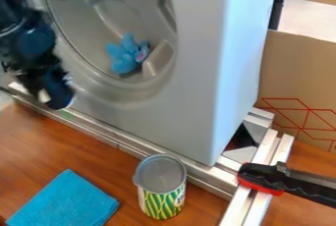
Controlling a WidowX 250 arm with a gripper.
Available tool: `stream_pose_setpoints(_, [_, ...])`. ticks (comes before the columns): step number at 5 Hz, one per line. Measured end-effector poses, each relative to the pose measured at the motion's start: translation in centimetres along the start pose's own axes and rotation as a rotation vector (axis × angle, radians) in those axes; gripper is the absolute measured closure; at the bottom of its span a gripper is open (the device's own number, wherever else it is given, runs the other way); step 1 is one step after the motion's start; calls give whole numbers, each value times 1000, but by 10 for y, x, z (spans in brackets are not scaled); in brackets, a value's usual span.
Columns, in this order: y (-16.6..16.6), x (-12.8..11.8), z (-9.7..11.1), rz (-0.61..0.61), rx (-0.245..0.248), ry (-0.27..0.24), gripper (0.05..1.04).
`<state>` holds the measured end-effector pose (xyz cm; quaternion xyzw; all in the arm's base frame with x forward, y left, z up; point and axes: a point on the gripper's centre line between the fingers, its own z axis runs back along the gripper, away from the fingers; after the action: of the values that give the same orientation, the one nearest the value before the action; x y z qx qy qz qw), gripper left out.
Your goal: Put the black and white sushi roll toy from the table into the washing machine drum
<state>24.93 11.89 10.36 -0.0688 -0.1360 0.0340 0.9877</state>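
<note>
End effector [58, 97] left, near drum rim [125, 86]; grip state: cannot tell. Blue plush toy [123, 57] low inside drum [78, 23]. For toy handling, clear rim; pinch soft body centrally, gently.

And here the robot arm [33, 36] is sporting a black, chunky build, its rounded casings are gleaming dark blue in patches, its outline is turning knobbly, and the dark pincer [56, 100] is flashing a small whitish patch.
</note>
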Motion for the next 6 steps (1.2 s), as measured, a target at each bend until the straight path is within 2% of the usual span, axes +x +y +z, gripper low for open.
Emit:
stream_pose_setpoints(1, [-8, 26, 1, -28, -7, -128, 557])
stream_pose_setpoints(2, [-13, 53, 9, -44, 38, -223, 557])
stream_pose_setpoints(3, [-7, 79, 8, -12, 102, -251, 557])
stream_pose_setpoints(4, [4, 99, 4, 19, 149, -254, 557])
stream_pose_setpoints(5, [17, 110, -7, 62, 229, -209, 557])
stream_pose_setpoints(6, [26, 117, -19, 81, 255, -103, 557])
